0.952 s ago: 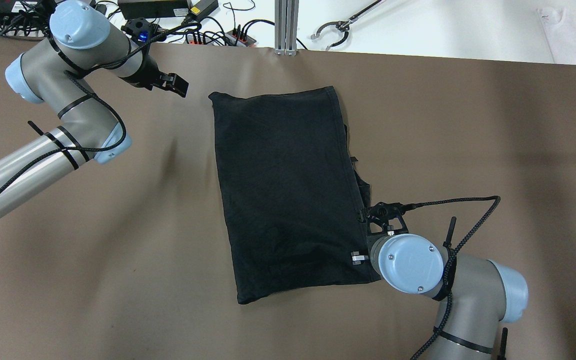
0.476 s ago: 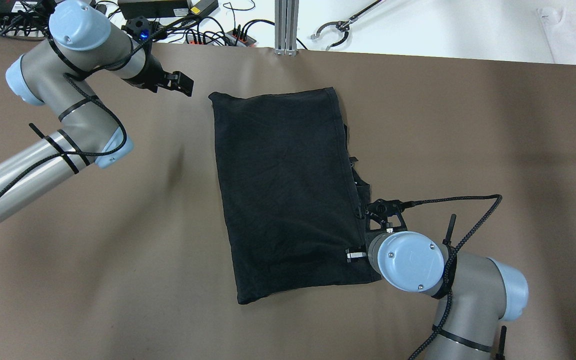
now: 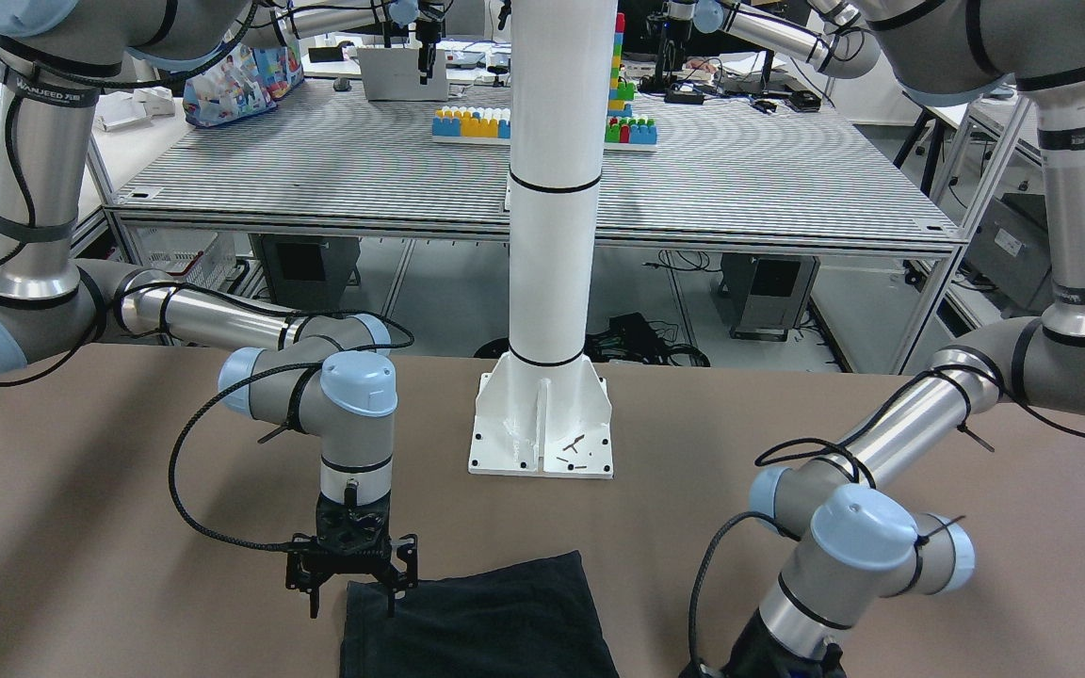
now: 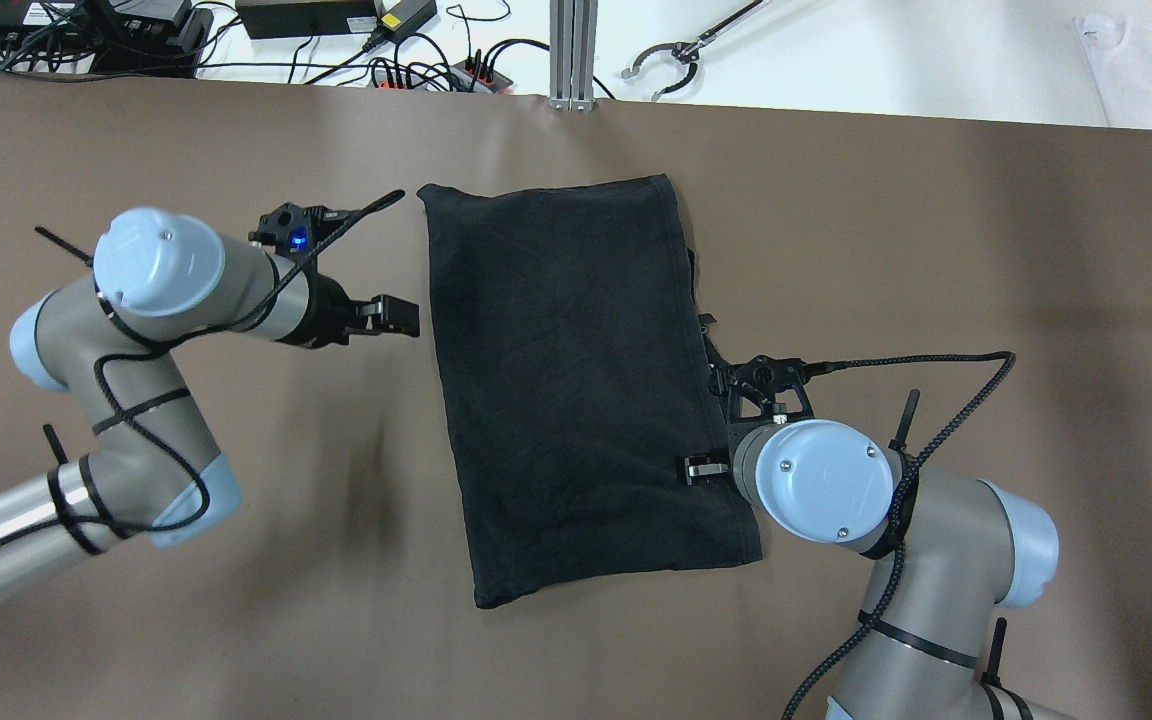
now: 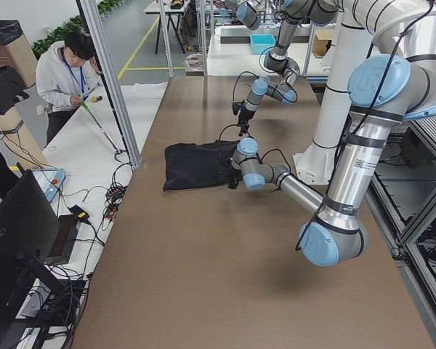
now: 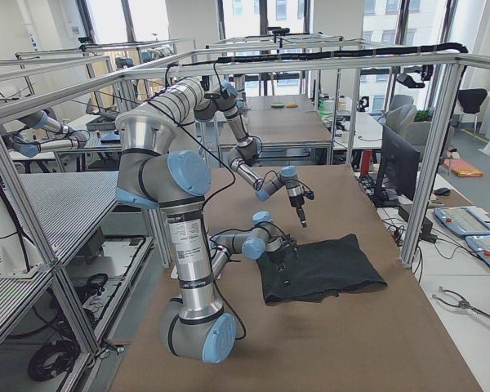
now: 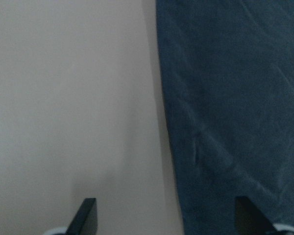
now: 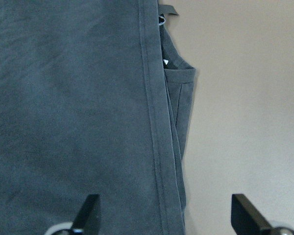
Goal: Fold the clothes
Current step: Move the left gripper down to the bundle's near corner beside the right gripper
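Left claw (image 4: 408, 318), open, shifted from far-left corner of clothes (image 4: 576, 380) to mid left edge. Right claw (image 3: 351, 603), open, straddles right hem. Paired pinch likely next.

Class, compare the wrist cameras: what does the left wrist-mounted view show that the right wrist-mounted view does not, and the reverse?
Only the left wrist-mounted view: the clothes end in a plain edge, table on the picture's left. Only the right wrist-mounted view: a stitched hem with an under layer poking out past it. Both: dark fabric on the brown table, with the left gripper and right gripper open.
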